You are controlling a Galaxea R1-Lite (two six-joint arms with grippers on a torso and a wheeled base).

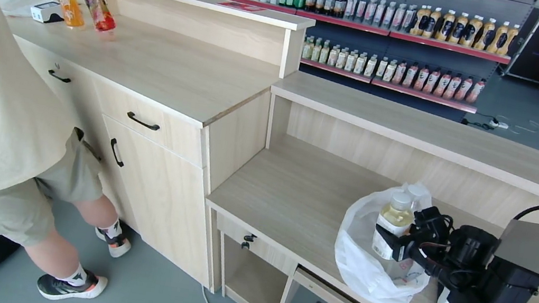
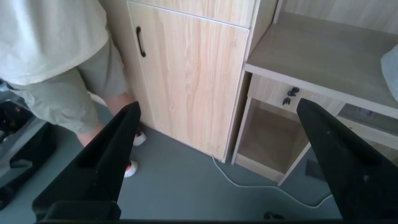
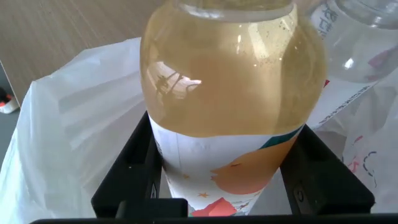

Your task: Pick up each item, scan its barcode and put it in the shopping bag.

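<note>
The fingers [image 3: 134, 168] of our right gripper [image 1: 391, 243] clamp the label of the drink bottle [image 3: 233, 81], which stands upright with its cap above them. Below and around the fingers the shopping bag [image 1: 359, 264] gapes on the counter [image 1: 295, 193], a clear bottle [image 1: 418, 192] just beyond, so we judge the release is straight down. Our left gripper [image 2: 219, 106] hangs splayed and empty, well apart from the bag.

Two bottles [image 1: 394, 218] in one shopping bag [image 1: 359, 264], two drinks [image 1: 70, 8] on the upper counter [image 1: 179, 74], perhaps one scanner [image 1: 46, 11]
</note>
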